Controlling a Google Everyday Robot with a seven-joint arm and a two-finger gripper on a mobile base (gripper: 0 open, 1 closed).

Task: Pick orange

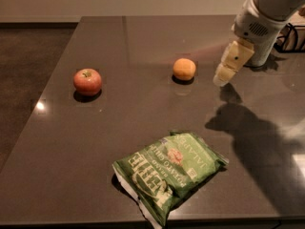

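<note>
At three o'clock from the orange (184,69), my claw (224,75) hovers empty, opening unclear; approach step: next, shift toward nine, then lower.

One orange (184,69), one apple (87,81) and one green chip bag (169,173) lie on a single dark table (143,123), two fruits in all. One gripper (221,78) hangs just beside the orange, above the table.

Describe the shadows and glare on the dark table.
In the camera view, the gripper, right of the small round yellow-orange orange, casts a broad shadow on the glossy dark table; a glare spot sits near its left edge.
</note>
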